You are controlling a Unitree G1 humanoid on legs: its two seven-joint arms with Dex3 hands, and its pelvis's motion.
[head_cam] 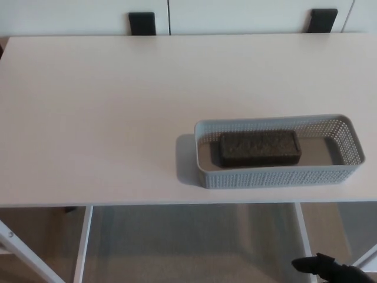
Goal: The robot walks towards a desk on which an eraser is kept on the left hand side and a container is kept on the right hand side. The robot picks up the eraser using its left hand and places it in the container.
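Right hand (333, 270) shows only as a black sliver at the bottom right corner of the head view, below the near edge of the desk (106, 118); too little of it visible to tell whether its fingers are apart or together. Left hand not in view at all. Eraser (260, 147), dark and block-shaped, lies flat inside the container (277, 178), up and slightly to the left of the right hand, well apart from it. Eraser sits lengthwise along the container, closer to its left end, with bare floor of the container showing at the right end. Container is a light grey perforated rectangular basket, standing upright on the right part of the desk, close to the near edge, directly above the right hand in the picture. Nothing touches the container or the eraser. Desk top is pale, broad, spreading far left of the hand. White desk legs (85, 236) show under the near edge, one pair at lower left, another (303, 233) just left of the right hand. Two small black blocks sit at the far edge of the desk, one (142, 23) far up-left of the hand, the other (322, 19) straight up from it.
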